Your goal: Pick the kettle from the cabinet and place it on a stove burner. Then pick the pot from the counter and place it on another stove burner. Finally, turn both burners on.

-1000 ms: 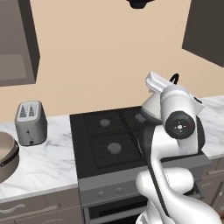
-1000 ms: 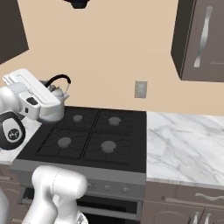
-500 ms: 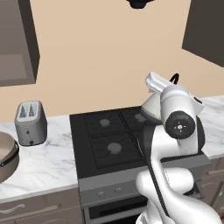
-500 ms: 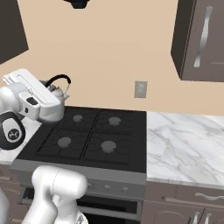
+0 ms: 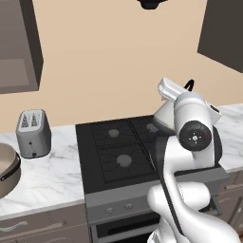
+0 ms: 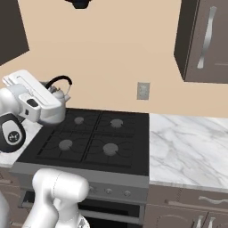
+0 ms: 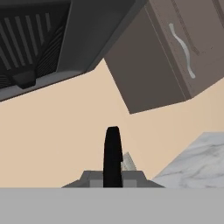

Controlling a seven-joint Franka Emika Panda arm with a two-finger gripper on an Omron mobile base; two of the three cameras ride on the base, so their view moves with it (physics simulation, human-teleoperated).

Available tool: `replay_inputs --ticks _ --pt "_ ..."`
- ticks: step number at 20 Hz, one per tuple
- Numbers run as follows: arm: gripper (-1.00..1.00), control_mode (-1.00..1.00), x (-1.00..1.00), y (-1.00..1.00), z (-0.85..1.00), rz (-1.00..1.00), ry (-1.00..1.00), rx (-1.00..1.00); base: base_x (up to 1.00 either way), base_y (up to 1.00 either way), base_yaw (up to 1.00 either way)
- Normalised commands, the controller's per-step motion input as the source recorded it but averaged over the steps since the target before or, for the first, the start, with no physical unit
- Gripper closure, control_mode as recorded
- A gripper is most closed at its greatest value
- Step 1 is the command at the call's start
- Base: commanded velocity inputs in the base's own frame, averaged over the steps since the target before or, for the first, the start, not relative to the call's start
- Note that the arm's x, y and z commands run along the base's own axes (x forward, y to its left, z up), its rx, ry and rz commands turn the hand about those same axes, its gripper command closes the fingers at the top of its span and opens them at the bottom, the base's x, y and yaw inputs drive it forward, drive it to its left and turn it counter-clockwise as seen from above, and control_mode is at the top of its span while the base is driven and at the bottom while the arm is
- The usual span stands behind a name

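Note:
The small silver kettle (image 6: 55,111) hangs in the air over the black cooktop (image 6: 89,138), its thin black handle (image 6: 61,80) arching above it. My gripper (image 6: 50,89) is shut on that handle. In the hand view the handle (image 7: 113,155) stands edge-on as a dark bar between the fingertips. From the left, the kettle (image 5: 163,117) peeks out behind my arm. The tan pot (image 5: 5,168) sits on the marble counter (image 5: 47,178) at the far left edge. The burners (image 5: 124,160) are bare. The dark cabinet (image 6: 205,40) with a wavy silver handle hangs at the upper right.
A grey toaster (image 5: 33,133) stands on the counter left of the cooktop. A row of knobs (image 6: 109,191) lines the stove front. A wall outlet (image 6: 143,90) sits behind the stove. Another dark cabinet (image 5: 19,45) hangs upper left, and a range hood (image 7: 43,39) is overhead.

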Motion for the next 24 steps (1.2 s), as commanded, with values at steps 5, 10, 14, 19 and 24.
replay_inputs --ticks 5,10,14,19,24 --pt "1.00 -1.00 0.04 0.08 0.00 0.00 0.00 0.00 0.00 0.00 0.00" --pt "1.00 -1.00 0.21 0.16 -0.01 0.00 0.00 0.00 0.00 0.00 0.00" --pt "1.00 -1.00 0.02 0.02 0.00 0.00 0.00 0.00 0.00 0.00 0.00" --pt "1.00 -1.00 0.00 0.03 0.00 -0.01 -0.02 0.00 0.00 0.00 0.00" --pt "1.00 -1.00 0.08 0.08 0.00 -0.11 -0.01 0.00 0.00 0.00 0.00"
